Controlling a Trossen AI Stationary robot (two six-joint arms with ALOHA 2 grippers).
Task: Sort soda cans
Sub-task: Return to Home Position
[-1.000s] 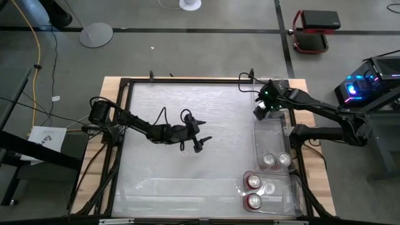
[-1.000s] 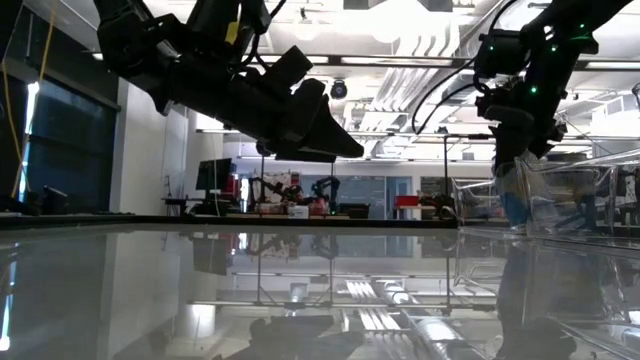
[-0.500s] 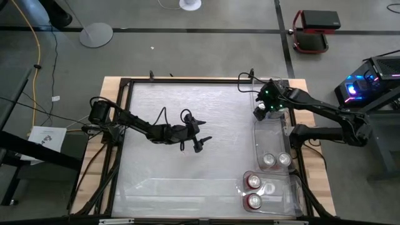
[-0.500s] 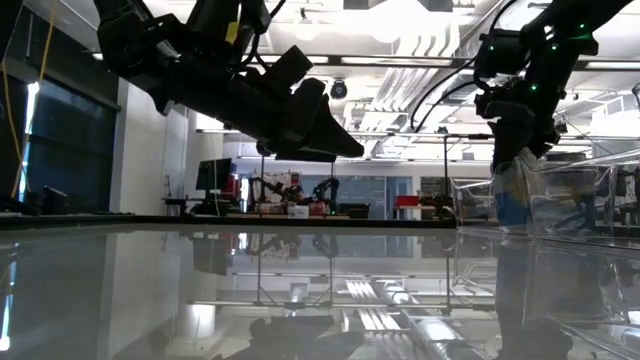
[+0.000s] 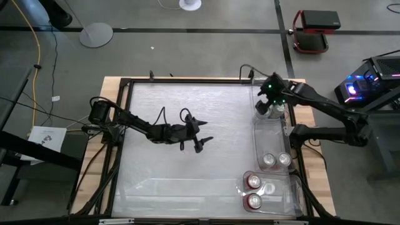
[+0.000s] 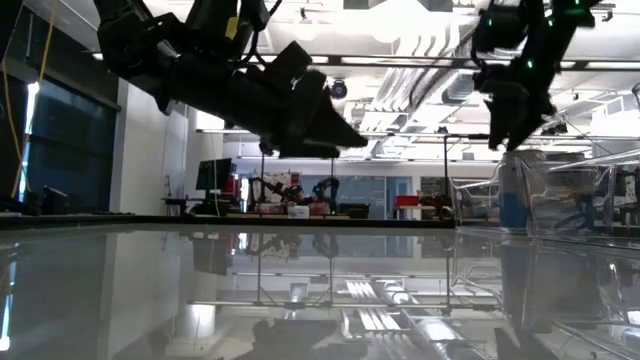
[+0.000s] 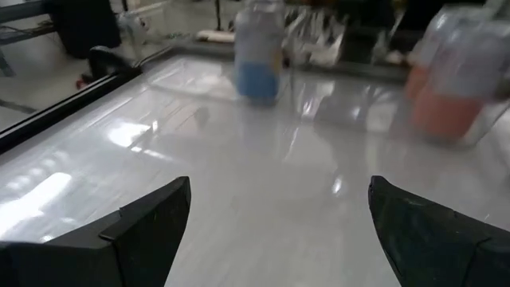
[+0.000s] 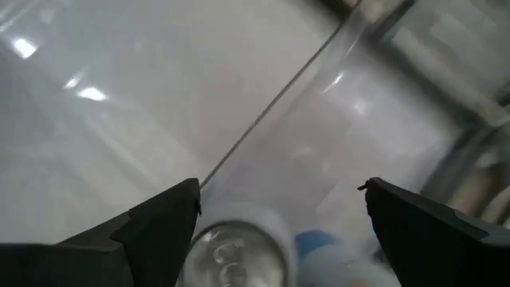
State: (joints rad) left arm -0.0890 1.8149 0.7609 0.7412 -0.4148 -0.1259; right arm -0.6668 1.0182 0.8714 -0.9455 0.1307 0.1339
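Note:
A silver-grey soda can with a blue label (image 6: pixel 512 196) stands upright at the far end of the long clear bin (image 5: pixel 270 134). It also shows in the right wrist view (image 8: pixel 233 253). My right gripper (image 6: pixel 508 140) hangs open just above this can, clear of it; it also shows in the high view (image 5: pixel 267 103). Two more silver-topped cans (image 5: pixel 276 160) stand at the bin's near end. Two red cans (image 5: pixel 254 190) stand in the smaller clear bin at the near right. My left gripper (image 5: pixel 203 143) is open and empty above the middle of the table.
The two clear bins fill the table's right side, their walls (image 6: pixel 580 200) rising above the surface. A dark frame (image 5: pixel 187 82) borders the shiny table top. The left wrist view shows bare table (image 7: pixel 271 159) between my left gripper and the bins.
My right gripper has risen from around the silver-grey can at the far end of the long bin and shifted slightly toward the far right. The can stays standing upright in the bin. My left arm has kept still.

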